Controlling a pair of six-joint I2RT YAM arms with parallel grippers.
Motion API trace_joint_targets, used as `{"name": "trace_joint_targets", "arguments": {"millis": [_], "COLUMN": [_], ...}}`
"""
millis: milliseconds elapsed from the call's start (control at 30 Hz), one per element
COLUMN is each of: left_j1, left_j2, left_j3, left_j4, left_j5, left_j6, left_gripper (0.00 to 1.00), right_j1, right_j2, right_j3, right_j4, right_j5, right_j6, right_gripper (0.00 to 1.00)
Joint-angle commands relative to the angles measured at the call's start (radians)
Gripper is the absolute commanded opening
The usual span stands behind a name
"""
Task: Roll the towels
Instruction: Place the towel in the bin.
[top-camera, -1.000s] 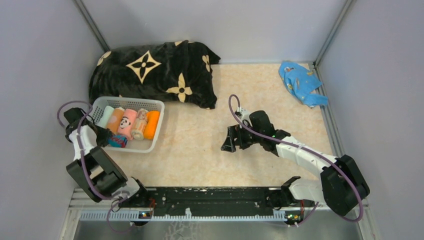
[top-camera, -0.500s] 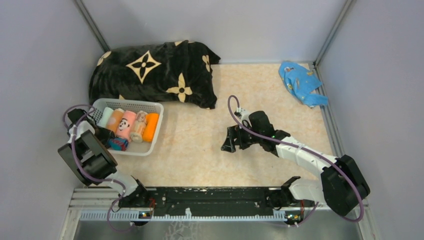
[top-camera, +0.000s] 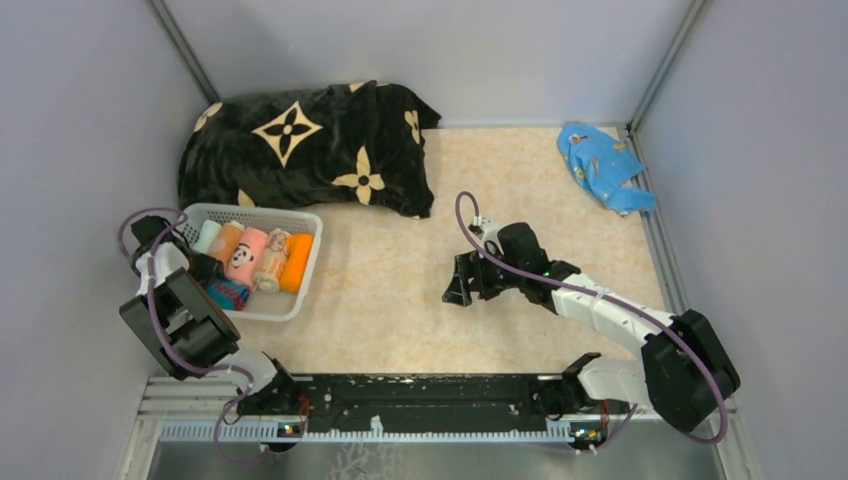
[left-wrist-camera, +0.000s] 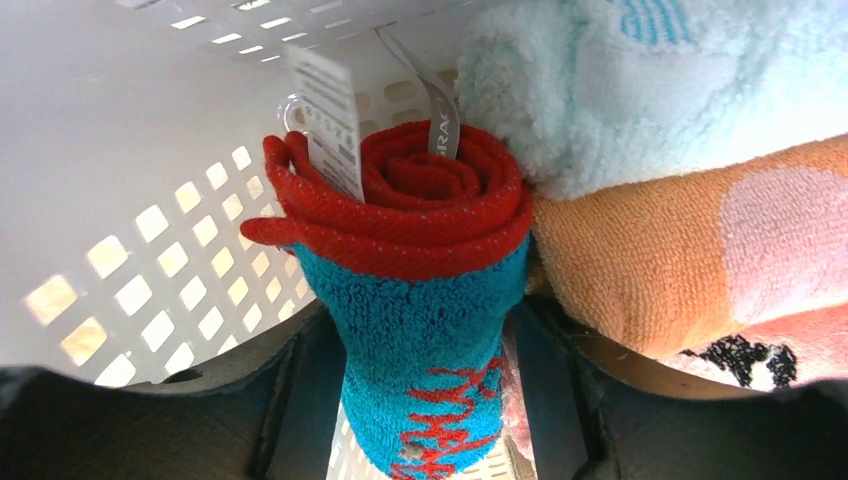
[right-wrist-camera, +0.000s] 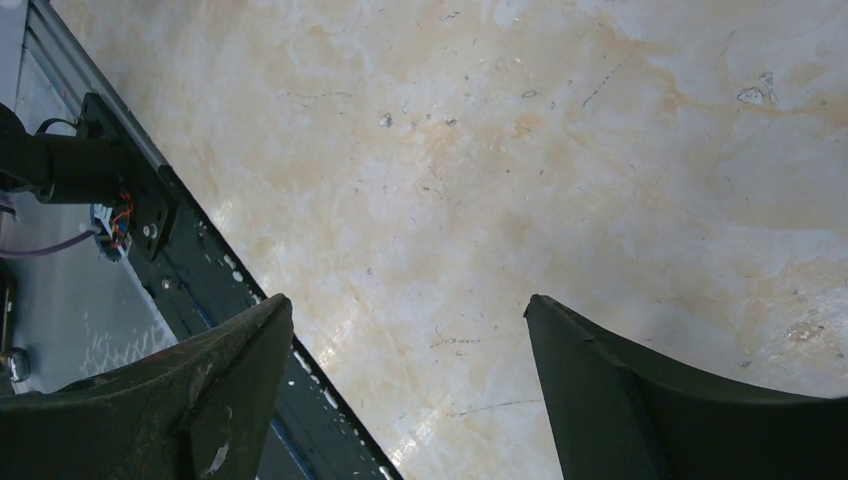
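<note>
Basket (top-camera: 265, 312) slid nearer, left hand (left-wrist-camera: 420, 400) slack — towel (left-wrist-camera: 400, 210) between

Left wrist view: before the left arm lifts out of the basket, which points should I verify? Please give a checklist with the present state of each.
1. Red-and-teal roll lies inside the basket: ok.
2. Left gripper free of the roll, a sliver of gap on each side, jaws open: ok.
3. Roll tightly wound, no loose end showing: ok.
4. Hang tag clear of the fingers: ok.
5. Right gripper open and empty above the table: ok.
6. All cloths rolled: the blue cloth lies crumpled in the far right corner: not ok.
</note>
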Motion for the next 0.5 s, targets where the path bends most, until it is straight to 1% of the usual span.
{"name": "trace_joint_targets", "arguments": {"millis": [0, 133, 300, 367, 467], "left_j1": [0.015, 0.014, 0.014, 0.014, 0.014], "left_j2": [-0.058, -0.089, -0.134, -0.166, -0.252], "left_j3": [0.038, 0.019, -0.004, -0.013, -0.032], "left_j4": [-0.020, -0.028, -0.046, -0.055, -0.051], "left_j5": [-0.053, -0.067, -0.082, -0.083, -0.040], "left_j6": [0.007, -0.005, -0.025, -0.032, -0.024], "left_gripper": [0.68, 0.72, 0.74, 0.74, 0.74], "right_j1": [0.006, 0.006, 0.006, 0.006, 0.006], "right_j2": [-0.013, -0.022, -0.045, -0.062, -0.098], "right_j3": [0.016, 0.021, 0.034, 0.044, 0.068], "right_j4": [0.025, 0.020, 0.002, -0.011, -0.055], "right_j5": [-0.002, -0.002, 0.012, 0.024, 0.060], "right_j6": [-0.015, -0.015, -0.015, -0.015, -0.019], "right_gripper": [0.87, 0.87, 0.87, 0.87, 0.87]}}
